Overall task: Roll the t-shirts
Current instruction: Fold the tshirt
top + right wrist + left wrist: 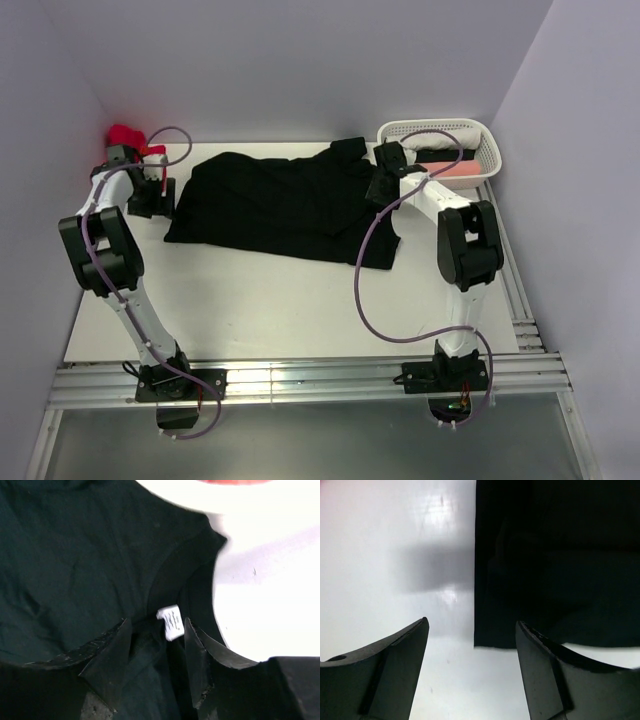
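The white bench (300,310) carries a black t-shirt (270,205) spread flat across its far half; it looks soft, light and floppy. The left tool (471,624), fingers apart, hangs over the shirt's left hem corner. The right tool (156,622), also apart, straddles the collar by the white label (171,621). I'd pinch it by those edges.

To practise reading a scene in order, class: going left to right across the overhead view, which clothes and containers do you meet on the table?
Red t-shirt → black t-shirt → white basket.
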You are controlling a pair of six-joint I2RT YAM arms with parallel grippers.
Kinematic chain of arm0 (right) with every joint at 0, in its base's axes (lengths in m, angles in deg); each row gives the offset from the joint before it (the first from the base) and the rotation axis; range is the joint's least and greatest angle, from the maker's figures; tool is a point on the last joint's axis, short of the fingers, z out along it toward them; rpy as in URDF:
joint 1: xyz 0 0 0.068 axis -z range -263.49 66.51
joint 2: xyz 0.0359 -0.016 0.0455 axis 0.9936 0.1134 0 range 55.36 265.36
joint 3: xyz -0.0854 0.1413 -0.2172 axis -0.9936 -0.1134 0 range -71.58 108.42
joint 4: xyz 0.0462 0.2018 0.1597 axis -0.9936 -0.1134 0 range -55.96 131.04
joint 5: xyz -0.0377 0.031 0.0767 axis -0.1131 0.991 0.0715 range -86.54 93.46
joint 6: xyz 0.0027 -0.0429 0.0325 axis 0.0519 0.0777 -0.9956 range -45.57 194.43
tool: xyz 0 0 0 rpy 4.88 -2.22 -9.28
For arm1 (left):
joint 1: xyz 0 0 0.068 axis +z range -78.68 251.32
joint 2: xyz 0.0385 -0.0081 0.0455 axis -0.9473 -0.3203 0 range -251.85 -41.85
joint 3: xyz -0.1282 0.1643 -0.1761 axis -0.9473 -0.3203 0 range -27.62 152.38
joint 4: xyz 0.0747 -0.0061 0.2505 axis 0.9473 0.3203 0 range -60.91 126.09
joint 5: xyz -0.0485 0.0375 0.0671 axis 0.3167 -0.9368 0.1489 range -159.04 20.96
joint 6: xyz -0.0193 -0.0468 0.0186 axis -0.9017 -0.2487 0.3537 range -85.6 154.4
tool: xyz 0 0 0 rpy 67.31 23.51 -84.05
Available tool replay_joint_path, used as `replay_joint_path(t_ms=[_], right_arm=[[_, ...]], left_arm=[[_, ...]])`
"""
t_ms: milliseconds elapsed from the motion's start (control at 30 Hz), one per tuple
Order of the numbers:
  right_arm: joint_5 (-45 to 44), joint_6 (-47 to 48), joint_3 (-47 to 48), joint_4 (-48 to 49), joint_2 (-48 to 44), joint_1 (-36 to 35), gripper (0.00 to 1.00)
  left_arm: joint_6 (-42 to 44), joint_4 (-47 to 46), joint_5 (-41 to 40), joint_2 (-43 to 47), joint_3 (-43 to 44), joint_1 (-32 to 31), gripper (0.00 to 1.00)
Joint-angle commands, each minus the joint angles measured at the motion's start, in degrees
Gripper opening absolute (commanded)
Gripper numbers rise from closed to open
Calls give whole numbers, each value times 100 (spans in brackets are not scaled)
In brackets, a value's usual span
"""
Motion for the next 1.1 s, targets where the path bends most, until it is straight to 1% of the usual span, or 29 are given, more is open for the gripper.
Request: replay_joint_path(t_ms=[0, 33, 67, 133, 167, 233, 267, 400, 500, 533, 700, 733, 867, 1000, 1067], right_arm=[[-95, -75, -290, 64, -713, 31, 54], [-69, -119, -422, 82, -871, 31, 54], [-43, -145, -772, 169, -1194, 31, 55], [54, -224, -1204, 362, -1556, 31, 55], [46, -268, -1641, 520, -1915, 31, 56], [72, -400, -2048, 670, -2251, 31, 57], [168, -453, -2450, 845, -2566, 31, 57], [406, -707, -3287, 1250, -3165, -4, 57], [397, -831, -3771, 1426, -3544, -40, 57], [406, -849, -3946, 1496, -3710, -48, 57], [485, -875, -4211, 1628, -3905, -57, 55], [520, -858, -4229, 1655, -3835, -57, 55], [617, -849, -4238, 1804, -3554, -92, 55], [757, -884, -4361, 1998, -3501, -127, 56], [784, -884, -4370, 2024, -3492, -145, 56]], left_arm=[[227, 698, 1185, -16, 144, 366, 76], [262, 812, 1221, -94, 144, 410, 76], [289, 822, 1326, -104, 127, 454, 75], [367, 849, 1414, -69, -31, 569, 76], [403, 883, 1458, -60, -92, 595, 76], [490, 892, 1590, -86, -233, 683, 77], [508, 936, 1634, -121, -260, 701, 78], [500, 1016, 1915, -419, -163, 815, 78], [359, 867, 1907, -560, -111, 833, 77], [298, 849, 1881, -604, -50, 824, 76], [148, 647, 1740, -719, 21, 824, 70], [148, 646, 1740, -736, 48, 824, 66], [166, 813, 1871, -895, 223, 807, 56], [166, 787, 1705, -948, 224, 684, 51], [131, 752, 1678, -983, 250, 631, 46]])
